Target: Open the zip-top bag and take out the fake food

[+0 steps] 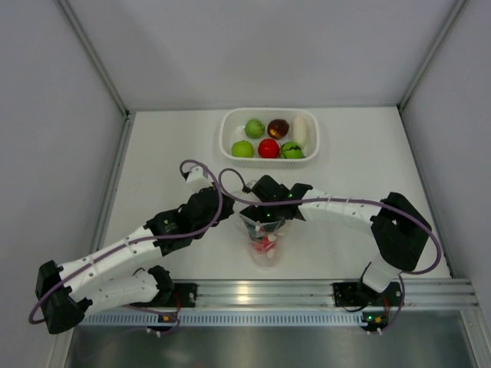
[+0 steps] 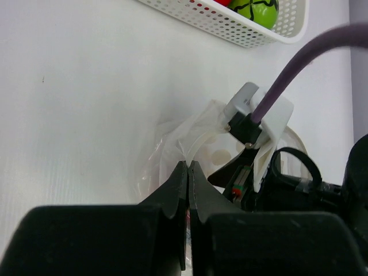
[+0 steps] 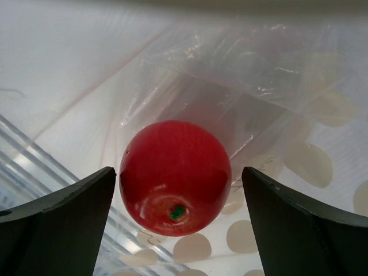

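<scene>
The clear zip-top bag (image 1: 266, 239) lies on the table in front of the arms, with a red ball (image 1: 264, 244) inside. My left gripper (image 2: 188, 165) is shut on the bag's edge (image 2: 172, 141); in the top view it (image 1: 230, 208) sits at the bag's left top corner. My right gripper (image 3: 178, 172) is open inside the bag's mouth, with one finger on each side of the red ball (image 3: 175, 178) and not touching it. The bag's film (image 3: 259, 86) surrounds it. In the top view the right gripper (image 1: 265, 217) points down into the bag.
A white perforated basket (image 1: 229, 132) stands at the back and holds green balls (image 1: 254, 127), a red ball (image 1: 268, 148), a maroon ball (image 1: 278, 126), a striped green ball (image 1: 291, 150) and a white elongated piece (image 1: 300, 130). The basket's corner shows in the left wrist view (image 2: 230, 26). A metal rail (image 1: 268, 291) runs along the near edge.
</scene>
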`<action>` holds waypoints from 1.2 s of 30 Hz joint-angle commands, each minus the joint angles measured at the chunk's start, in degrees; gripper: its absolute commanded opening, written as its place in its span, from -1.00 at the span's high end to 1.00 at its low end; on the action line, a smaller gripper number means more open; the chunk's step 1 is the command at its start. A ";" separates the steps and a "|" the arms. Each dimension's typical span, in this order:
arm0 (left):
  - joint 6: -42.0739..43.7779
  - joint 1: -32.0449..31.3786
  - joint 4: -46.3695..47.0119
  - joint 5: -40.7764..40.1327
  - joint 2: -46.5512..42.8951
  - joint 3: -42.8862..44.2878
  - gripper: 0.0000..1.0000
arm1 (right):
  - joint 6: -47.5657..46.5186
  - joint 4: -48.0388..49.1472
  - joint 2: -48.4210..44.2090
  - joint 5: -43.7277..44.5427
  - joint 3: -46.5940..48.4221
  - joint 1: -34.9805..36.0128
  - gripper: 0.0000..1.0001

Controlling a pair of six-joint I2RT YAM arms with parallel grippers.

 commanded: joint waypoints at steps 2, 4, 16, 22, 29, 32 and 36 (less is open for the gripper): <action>0.79 -0.03 0.20 -2.28 -0.73 1.65 1.00 | -1.04 -4.38 -2.52 3.82 -2.29 3.43 -0.86; 0.44 -0.03 0.20 -2.28 -0.82 1.47 1.00 | 0.10 -1.05 -2.61 2.86 -3.61 4.05 -0.80; 1.23 -0.03 0.20 -2.37 -0.91 1.56 1.00 | 2.39 -0.06 -3.04 3.73 -2.56 6.51 -0.16; 1.14 -0.03 0.29 -0.62 -2.13 2.18 1.00 | 1.95 -3.74 -8.40 5.93 2.71 6.78 -0.15; 3.34 -0.03 0.73 6.15 -3.36 4.19 1.00 | 0.81 -4.37 -10.00 13.84 11.22 6.78 -0.12; 5.27 -0.03 1.43 8.52 -5.38 4.38 1.00 | 0.20 -4.81 -9.12 15.68 15.10 6.69 -0.11; 10.44 -0.03 4.07 11.17 -8.11 3.93 1.00 | -1.38 -7.79 -6.22 17.36 20.55 6.78 -0.04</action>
